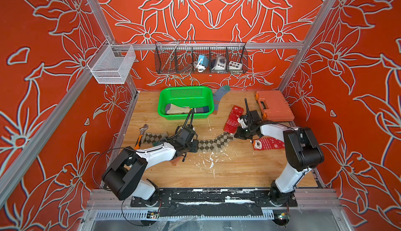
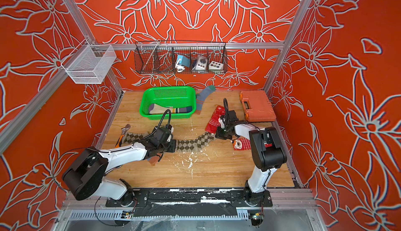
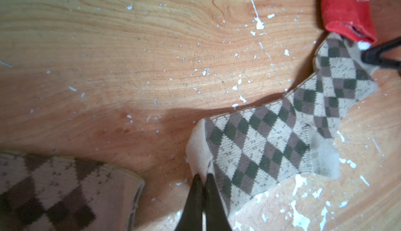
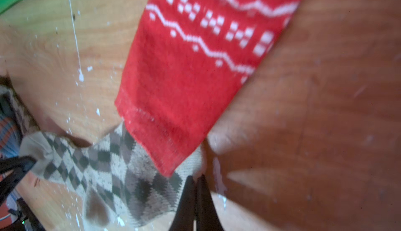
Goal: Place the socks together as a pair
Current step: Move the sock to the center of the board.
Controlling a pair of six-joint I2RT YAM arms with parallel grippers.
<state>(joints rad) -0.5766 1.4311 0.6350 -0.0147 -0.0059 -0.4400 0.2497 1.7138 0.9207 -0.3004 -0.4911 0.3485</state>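
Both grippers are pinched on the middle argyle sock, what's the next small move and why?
Probably lift both ends slightly: left gripper holds the toe, right gripper the cuff of the argyle sock, tucked under the edge of a red sock; the matching argyle sock lies beside the wrench.

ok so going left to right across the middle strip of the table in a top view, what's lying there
wrench → outer argyle sock → middle argyle sock → red bear sock
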